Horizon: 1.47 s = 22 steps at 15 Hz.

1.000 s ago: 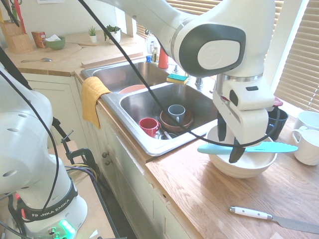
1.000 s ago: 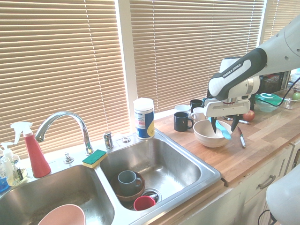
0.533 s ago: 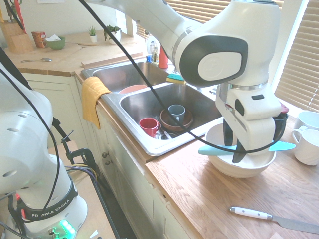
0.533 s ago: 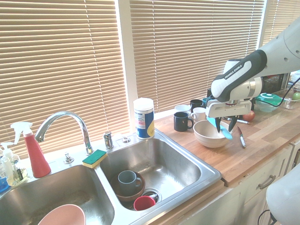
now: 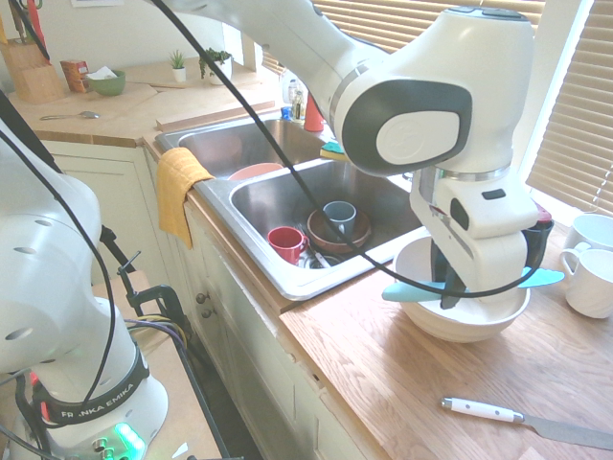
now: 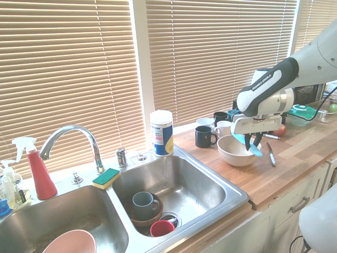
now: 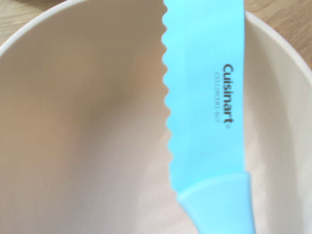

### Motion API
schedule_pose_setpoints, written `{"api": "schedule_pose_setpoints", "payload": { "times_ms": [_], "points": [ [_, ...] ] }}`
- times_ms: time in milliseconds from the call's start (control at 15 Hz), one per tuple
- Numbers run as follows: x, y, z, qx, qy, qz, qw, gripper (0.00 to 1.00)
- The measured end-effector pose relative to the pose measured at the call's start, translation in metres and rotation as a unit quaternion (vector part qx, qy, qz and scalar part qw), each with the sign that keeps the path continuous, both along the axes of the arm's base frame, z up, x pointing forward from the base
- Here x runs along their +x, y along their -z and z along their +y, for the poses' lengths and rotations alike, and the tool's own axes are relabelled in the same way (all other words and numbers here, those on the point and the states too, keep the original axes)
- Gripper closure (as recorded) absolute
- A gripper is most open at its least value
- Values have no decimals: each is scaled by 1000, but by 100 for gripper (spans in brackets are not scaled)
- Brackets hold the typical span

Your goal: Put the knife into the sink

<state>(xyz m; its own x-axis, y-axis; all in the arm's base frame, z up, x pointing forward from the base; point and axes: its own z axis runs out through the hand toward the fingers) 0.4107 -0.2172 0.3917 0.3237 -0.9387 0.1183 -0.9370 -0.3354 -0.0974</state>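
Sink [image 5: 287, 278] first: it's a double-basin stainless one, and the near basin has a red mug [image 5: 285, 242], a grey mug [image 5: 338, 217] sitting in a brown bowl [image 5: 356, 235], plus some cutlery I can't make out properly. Far basin has a pinkish bowl [image 6: 71, 243] in it. A green-and-yellow sponge [image 6: 106, 177] sits on the rim between the basins.

On the wooden counter [image 5: 402, 383] just beside the sink there's a white bowl [image 5: 469, 321], and nothing loose inside it that I can see. The knife [image 5: 407, 291] lies across the top of that bowl, roughly level, long axis running side to side in the first exterior view, with both ends sticking out past the rim. Wrist view shows its serrated edge and "Cuisinart" print over the bowl's inside.

The gripper [image 5: 450, 295] points straight down into the bowl and its fingers are closing on the knife around the middle.

A white-handled knife [image 5: 522, 420] lies on the counter nearer the camera, well apart. White mugs [image 5: 592, 268] stand past the bowl.
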Motion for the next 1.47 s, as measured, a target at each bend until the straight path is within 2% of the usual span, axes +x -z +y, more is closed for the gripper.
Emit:
{"api": "schedule_pose_setpoints", "payload": {
  "times_ms": [400,800,933,1200,1467],
  "points": [
    [1,-6,4,0,-10,-7,1000,100],
    [-7,-83,54,-21,-56,-50,997,100],
    [-9,-97,72,-28,-72,-55,995,100],
    [-8,-110,129,-36,-131,-55,989,100],
    [-11,-99,201,-50,-208,-45,976,100]
  ]
}}
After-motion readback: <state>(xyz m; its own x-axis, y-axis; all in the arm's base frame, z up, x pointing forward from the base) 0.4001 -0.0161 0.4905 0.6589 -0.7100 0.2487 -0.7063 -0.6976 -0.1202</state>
